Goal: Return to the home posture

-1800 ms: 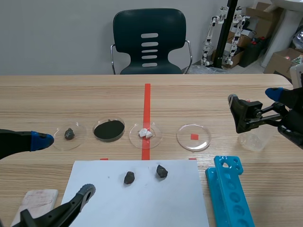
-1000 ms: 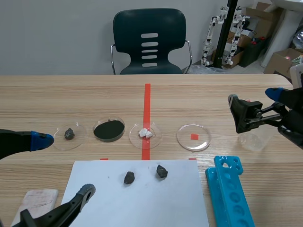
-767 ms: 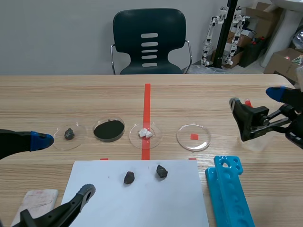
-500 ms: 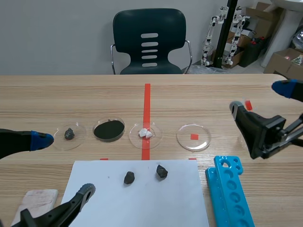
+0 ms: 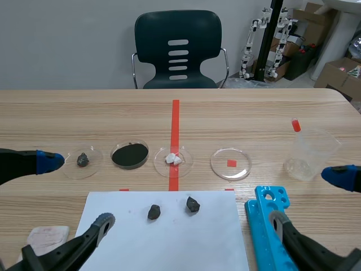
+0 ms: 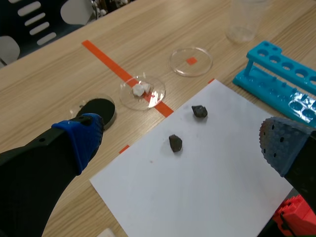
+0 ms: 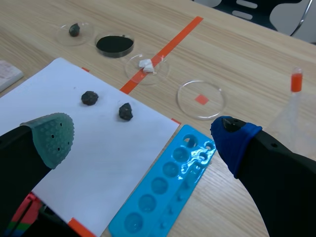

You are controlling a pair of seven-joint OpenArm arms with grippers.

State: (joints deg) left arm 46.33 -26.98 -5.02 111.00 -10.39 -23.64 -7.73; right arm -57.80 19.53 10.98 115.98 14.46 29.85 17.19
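My left gripper hangs open low at the table's near left, over the left edge of a white paper sheet. In its wrist view the left gripper holds nothing, and two dark rocks lie on the paper below. My right gripper is open at the near right, above the blue test tube rack. The right gripper is empty in its own view, spread over the rack and the paper.
A row of petri dishes lies beyond the paper: a small rock dish, a black powder dish, a white pieces dish and an empty dish. A clear beaker with a red-capped dropper stands far right. A pinkish pad lies near left.
My right arm has drawn back from above the beaker to the near right edge, still open, uncovering the beaker. The left arm has barely shifted.
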